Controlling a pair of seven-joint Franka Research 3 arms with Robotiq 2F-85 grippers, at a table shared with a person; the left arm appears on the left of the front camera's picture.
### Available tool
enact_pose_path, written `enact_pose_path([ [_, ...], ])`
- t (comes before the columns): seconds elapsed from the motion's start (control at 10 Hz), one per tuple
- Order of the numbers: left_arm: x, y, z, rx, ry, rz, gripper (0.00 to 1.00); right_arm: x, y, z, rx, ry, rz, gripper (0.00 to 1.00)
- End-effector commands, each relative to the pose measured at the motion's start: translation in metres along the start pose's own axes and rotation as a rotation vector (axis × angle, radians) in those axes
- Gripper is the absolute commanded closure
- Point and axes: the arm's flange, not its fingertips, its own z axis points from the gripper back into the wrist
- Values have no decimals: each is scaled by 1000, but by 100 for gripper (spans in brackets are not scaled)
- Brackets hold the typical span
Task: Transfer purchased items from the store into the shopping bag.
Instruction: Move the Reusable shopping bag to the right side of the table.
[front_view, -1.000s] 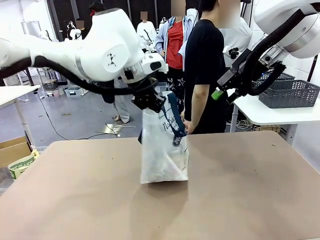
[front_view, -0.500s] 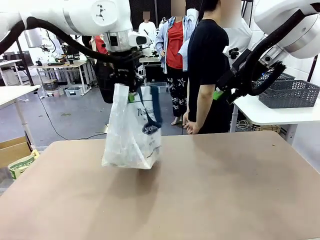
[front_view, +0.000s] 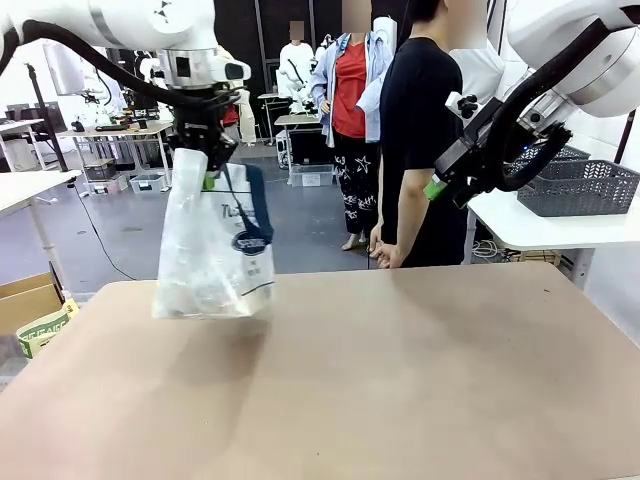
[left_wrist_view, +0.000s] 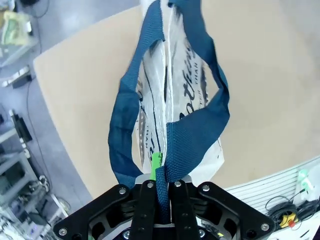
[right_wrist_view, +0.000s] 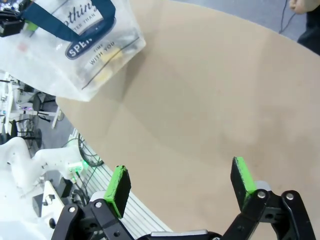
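The shopping bag (front_view: 214, 255), translucent white with navy straps, hangs in the air over the table's left part. My left gripper (front_view: 208, 158) is shut on one navy strap (left_wrist_view: 192, 135) above it. In the left wrist view the black fingers (left_wrist_view: 149, 197) pinch that strap and the bag (left_wrist_view: 167, 95) dangles below. Purchased items show dimly through the plastic at the bag's bottom (front_view: 205, 293), one of them yellowish (right_wrist_view: 103, 76). My right gripper (front_view: 440, 185) hovers high at the right, open, green pads (right_wrist_view: 120, 182) wide apart over bare table. The store (front_view: 578, 186), a dark grey basket, stands on a white side table.
The tan table (front_view: 400, 380) is bare from the middle to the right. A person in a black shirt (front_view: 412, 120) stands at the far edge, with others behind. A cardboard box (front_view: 25, 300) sits on the floor at the left.
My left arm has swung the bag from the table's middle up and to the left, lifting it off the surface. The right arm has stayed still and open.
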Motion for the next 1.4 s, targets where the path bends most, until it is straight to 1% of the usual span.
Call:
enact_pose_path([
  [0.0, -3, 19, 16, 36, 2, 104, 100, 3, 1, -1, 0, -2, -18, 0],
  [0.1, -9, 35, 15, 59, -11, 160, 100, 3, 1, -1, 0, -2, -18, 0],
  [0.3, -25, 53, 18, 114, -48, 203, 100, 3, 1, -1, 0, -2, -18, 0],
  [0.4, -34, 59, 20, 150, -58, 209, 100, 3, 1, -1, 0, -2, -18, 0],
  [0.5, -39, 61, 19, 155, -91, 192, 100, 3, 1, -1, 0, -2, -18, 0],
  [0.6, -16, 60, 16, 91, -22, 182, 100, 3, 1, -1, 0, -2, -18, 0],
  [1.1, -16, 60, 16, 91, -22, 182, 100, 3, 1, -1, 0, -2, -18, 0],
  [1.2, -18, 58, -1, 107, 0, 175, 100, 3, 1, -1, 0, -2, -18, 0],
  [1.3, -20, 73, -6, 128, -20, 178, 100, 3, 1, -1, 0, -2, -18, 0],
])
